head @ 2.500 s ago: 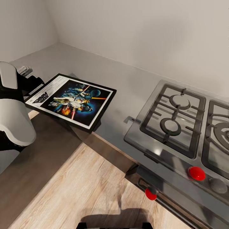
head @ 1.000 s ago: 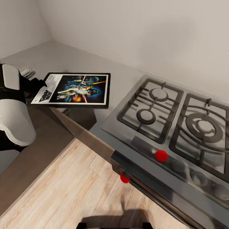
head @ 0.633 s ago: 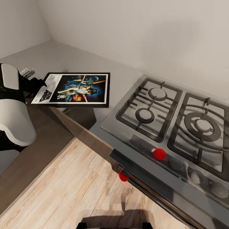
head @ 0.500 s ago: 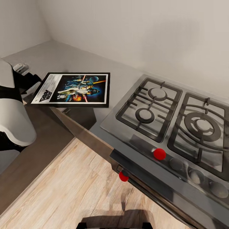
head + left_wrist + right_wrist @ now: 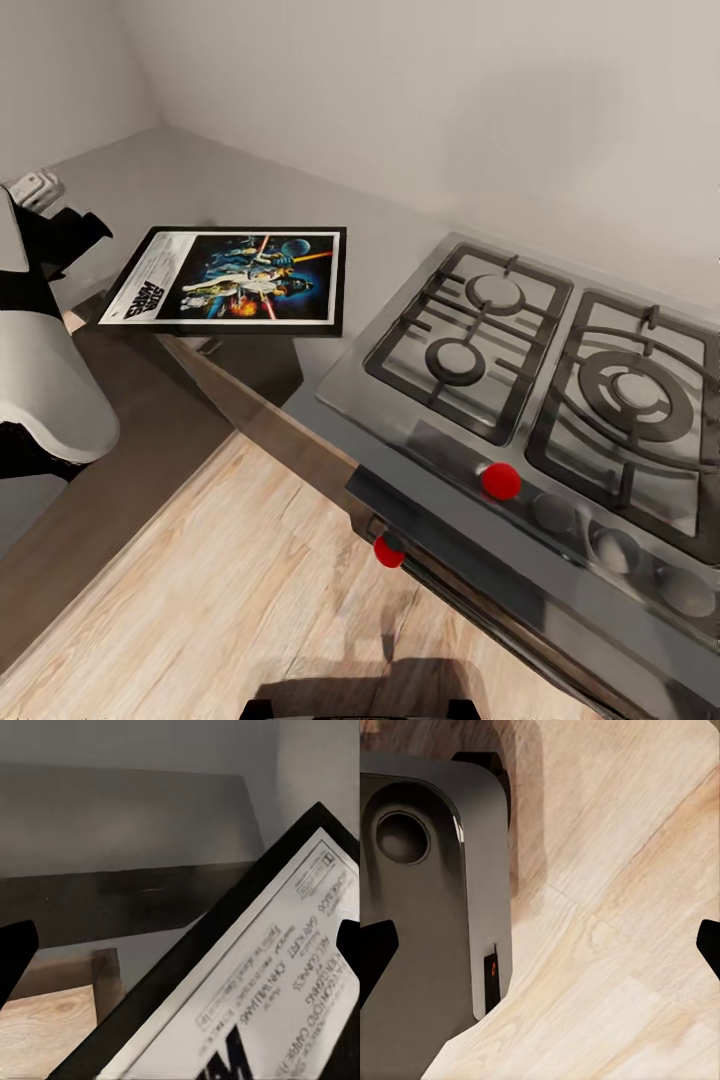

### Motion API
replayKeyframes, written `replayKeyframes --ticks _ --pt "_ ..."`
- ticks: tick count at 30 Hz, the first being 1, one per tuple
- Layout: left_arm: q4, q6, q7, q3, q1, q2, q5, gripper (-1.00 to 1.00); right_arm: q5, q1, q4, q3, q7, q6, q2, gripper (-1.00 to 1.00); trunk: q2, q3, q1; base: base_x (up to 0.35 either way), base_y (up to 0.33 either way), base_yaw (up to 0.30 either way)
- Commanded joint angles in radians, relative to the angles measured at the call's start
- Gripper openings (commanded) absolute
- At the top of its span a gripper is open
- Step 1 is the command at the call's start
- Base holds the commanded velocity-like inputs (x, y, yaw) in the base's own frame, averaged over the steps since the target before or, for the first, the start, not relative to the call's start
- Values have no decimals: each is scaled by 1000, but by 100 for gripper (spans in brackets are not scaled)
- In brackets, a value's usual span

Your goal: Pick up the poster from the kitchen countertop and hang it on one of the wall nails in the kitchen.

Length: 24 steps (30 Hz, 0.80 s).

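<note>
At the far left of the head view the left gripper (image 5: pixel 62 232) hangs just beside the title end of the poster (image 5: pixel 235 277), apart from the frame; half a second ago it was lower and at the frame's edge, and a moment before that it was pinching that end. The left wrist view shows its dark fingertips (image 5: pixel 16 951) spread wide at both edges with the poster's black corner (image 5: pixel 255 975) between and beyond them, untouched. The poster lies flat on the kitchen countertop (image 5: pixel 200 185), its long axis running left to right, white title strip toward the left arm and artwork toward the gas hob (image 5: pixel 540 385); its near edge overhangs the worktop front above the dark cabinet, and it has not shifted since half a second ago. The fine print on its border is blurred but partly readable. The right gripper (image 5: pixel 540 945) points down at the wooden floor (image 5: pixel 622 907) beside the robot's grey base (image 5: pixel 427 915), fingertips wide apart, holding nothing
</note>
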State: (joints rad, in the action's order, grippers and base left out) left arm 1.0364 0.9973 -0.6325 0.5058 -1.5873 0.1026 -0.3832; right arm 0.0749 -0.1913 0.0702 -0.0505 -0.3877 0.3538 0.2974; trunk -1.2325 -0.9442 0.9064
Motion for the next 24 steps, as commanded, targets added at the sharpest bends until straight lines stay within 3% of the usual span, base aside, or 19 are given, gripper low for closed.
replayKeyframes --ticks 1,3,7,8,11,12,16,23,24 --pt "4 2 -7 0 13 -1 -19 100 8 0 -1 -5 -10 1 1 100 0 -1 0 -248 0 0" --pt "8 3 -6 0 19 -1 -46 100 8 0 -1 -5 -10 2 1 100 0 -1 0 -286 0 0" --pt "35 3 -6 0 39 -1 -138 100 8 0 -1 -5 -10 2 2 100 0 -1 0 -317 0 0" --pt "53 3 -6 0 57 -1 -185 100 8 0 -1 -5 -10 2 2 100 0 -1 0 -329 0 0" --pt "86 3 -6 0 87 -1 -253 100 8 0 -1 -5 -10 2 2 100 0 -1 0 -333 0 0" --pt "115 3 -6 0 108 -1 -297 100 8 0 -1 -5 -10 2 2 100 0 -1 0 -336 0 0" --pt "185 4 -5 0 154 -1 -366 100 8 0 -1 -5 -10 2 2 100 0 -1 0 -337 0 0" --pt "233 4 20 0 217 -1 -421 100 8 0 -1 -5 -10 2 1 100 0 -1 0 -338 0 0" --pt "241 4 37 0 235 -1 -459 100 8 0 -1 -5 -10 2 1 100 0 -1 0 -339 0 0"
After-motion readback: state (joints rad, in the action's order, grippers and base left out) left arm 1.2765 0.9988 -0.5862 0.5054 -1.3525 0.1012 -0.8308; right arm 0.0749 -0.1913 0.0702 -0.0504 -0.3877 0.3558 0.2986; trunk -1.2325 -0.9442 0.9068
